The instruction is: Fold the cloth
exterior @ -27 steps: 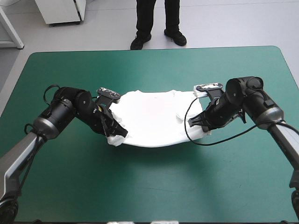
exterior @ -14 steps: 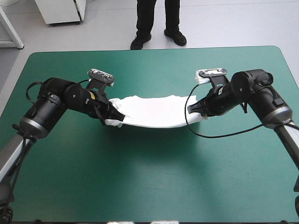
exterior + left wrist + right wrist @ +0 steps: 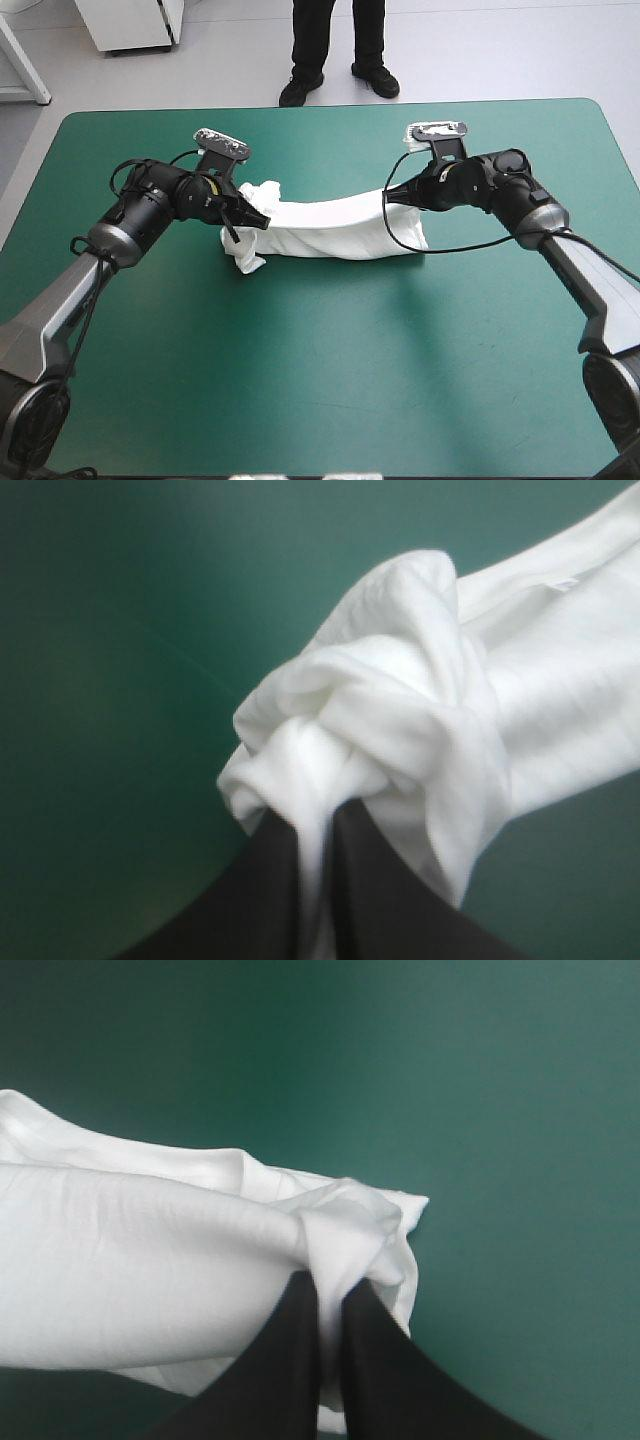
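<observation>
Left gripper (image 3: pixel 318 830): bunched, perhaps cotton T-shirt (image 3: pixel 400 710)

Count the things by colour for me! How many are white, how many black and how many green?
White: 1, the T-shirt
Black: 2, the left arm and the right arm, both with jaws shut on the T-shirt
Teal-green: 1, the table cover
Total: 4
</observation>
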You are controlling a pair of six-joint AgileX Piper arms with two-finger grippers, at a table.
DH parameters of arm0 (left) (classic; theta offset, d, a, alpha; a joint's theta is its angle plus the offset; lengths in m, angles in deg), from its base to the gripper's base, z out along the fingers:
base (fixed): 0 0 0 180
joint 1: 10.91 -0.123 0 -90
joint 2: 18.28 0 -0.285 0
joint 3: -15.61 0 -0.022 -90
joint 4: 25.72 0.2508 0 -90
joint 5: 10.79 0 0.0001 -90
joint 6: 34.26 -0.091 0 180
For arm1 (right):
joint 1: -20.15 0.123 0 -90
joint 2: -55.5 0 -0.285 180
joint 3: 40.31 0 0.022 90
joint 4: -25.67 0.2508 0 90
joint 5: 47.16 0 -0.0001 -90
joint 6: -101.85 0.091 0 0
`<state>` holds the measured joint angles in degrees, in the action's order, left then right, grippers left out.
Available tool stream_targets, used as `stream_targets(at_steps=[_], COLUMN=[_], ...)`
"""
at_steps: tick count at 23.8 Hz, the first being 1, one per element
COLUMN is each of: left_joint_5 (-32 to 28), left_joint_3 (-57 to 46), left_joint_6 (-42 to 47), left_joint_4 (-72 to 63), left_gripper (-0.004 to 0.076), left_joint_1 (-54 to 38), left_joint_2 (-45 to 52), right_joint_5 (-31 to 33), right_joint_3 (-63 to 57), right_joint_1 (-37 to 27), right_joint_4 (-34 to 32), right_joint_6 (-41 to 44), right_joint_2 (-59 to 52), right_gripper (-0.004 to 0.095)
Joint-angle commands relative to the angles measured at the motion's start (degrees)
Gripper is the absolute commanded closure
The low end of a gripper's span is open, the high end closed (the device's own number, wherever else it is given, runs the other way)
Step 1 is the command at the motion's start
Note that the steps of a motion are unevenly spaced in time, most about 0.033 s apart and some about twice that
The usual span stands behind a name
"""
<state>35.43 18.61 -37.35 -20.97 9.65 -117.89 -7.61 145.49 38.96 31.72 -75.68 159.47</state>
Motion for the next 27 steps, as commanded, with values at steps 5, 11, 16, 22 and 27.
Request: stream_targets(at_steps=[5, 11, 16, 22, 27], left_joint_5=[-8.0, -10.6, -10.2, -5.9, 1.2], left_joint_3=[1.9, 1.9, 1.9, 2.2, 8.2], left_joint_6=[0.6, 0.6, -0.4, -2.9, -2.9], left_joint_4=[1.0, 0.8, -0.8, -2.6, -2.9], left_gripper=[0.0734, 0.0734, 0.0732, 0.0388, 0.0265], left_joint_1=[-1.5, -1.5, -1.5, -1.5, -1.5], left_joint_2=[-3.4, -7.8, -7.8, -7.7, -6.8], right_joint_5=[-8.6, -8.4, -3.5, 2.2, 4.1], right_joint_3=[1.9, 2.8, 6.4, 9.4, 9.4], right_joint_1=[-0.4, -0.4, -0.4, -0.4, -0.4], right_joint_4=[-1.3, -1.7, -1.8, -0.9, -1.3], right_joint_6=[0.0, -0.5, -4.0, -4.0, -4.0], right_joint_2=[3.0, 7.5, 8.5, 7.4, 4.2], right_gripper=[0.0921, 0.0920, 0.0818, 0.0406, 0.0394])
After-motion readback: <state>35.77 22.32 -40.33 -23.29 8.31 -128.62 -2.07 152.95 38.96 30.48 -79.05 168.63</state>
